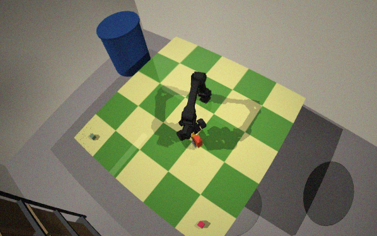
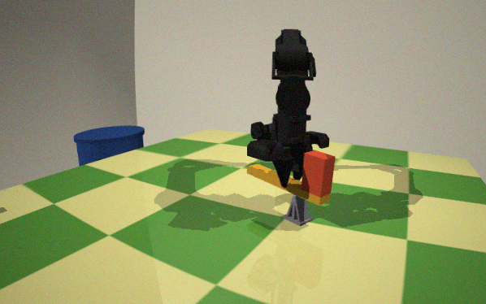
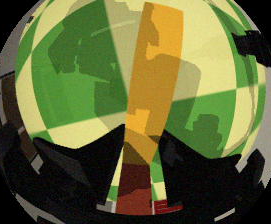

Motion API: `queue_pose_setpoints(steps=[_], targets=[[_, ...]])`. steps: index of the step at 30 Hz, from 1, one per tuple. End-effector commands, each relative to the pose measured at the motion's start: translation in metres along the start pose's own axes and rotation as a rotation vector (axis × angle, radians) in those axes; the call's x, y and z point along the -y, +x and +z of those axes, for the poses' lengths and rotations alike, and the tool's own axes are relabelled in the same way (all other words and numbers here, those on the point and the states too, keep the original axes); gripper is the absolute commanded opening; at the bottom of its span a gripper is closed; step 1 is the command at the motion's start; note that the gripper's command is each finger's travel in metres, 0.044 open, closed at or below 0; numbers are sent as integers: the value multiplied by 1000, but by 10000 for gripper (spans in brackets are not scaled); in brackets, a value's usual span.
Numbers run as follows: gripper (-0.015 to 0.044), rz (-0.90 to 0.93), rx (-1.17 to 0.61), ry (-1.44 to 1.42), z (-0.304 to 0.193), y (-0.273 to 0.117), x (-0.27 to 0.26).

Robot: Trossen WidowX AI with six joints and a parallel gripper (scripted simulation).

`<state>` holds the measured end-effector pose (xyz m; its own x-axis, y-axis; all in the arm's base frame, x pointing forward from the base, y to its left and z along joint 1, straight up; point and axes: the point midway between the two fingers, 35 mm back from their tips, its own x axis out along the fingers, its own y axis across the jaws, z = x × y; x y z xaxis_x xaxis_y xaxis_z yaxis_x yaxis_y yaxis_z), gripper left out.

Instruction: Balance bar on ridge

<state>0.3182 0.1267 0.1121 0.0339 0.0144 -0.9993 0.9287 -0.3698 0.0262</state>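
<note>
Black parallel-jaw tool pinches orange-yellow bar just above or on grey ridged stand, contact unclear. Red block upright on bar's end. Stand on green-and-cream checkered worktop.

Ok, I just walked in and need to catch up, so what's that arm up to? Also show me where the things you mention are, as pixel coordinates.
The arm's gripper (image 1: 191, 135) (image 2: 291, 183) (image 3: 142, 131) is shut on an orange bar (image 2: 262, 171) (image 3: 155, 65) with a red block (image 1: 197, 141) (image 2: 318, 174) (image 3: 132, 200) at one end. It is holding the bar over a small gray ridge (image 2: 299, 215), to be balanced there. The bar is clear of the table and hasn't been let go; whether it touches the ridge, I can't tell.
</note>
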Motion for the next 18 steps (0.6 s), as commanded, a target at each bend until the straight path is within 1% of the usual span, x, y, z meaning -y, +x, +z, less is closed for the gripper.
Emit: queue_pose_setpoints(steps=[1, 18], targets=[[0, 1, 0, 0, 0, 1, 0], [0, 1, 0, 0, 1, 3, 0]])
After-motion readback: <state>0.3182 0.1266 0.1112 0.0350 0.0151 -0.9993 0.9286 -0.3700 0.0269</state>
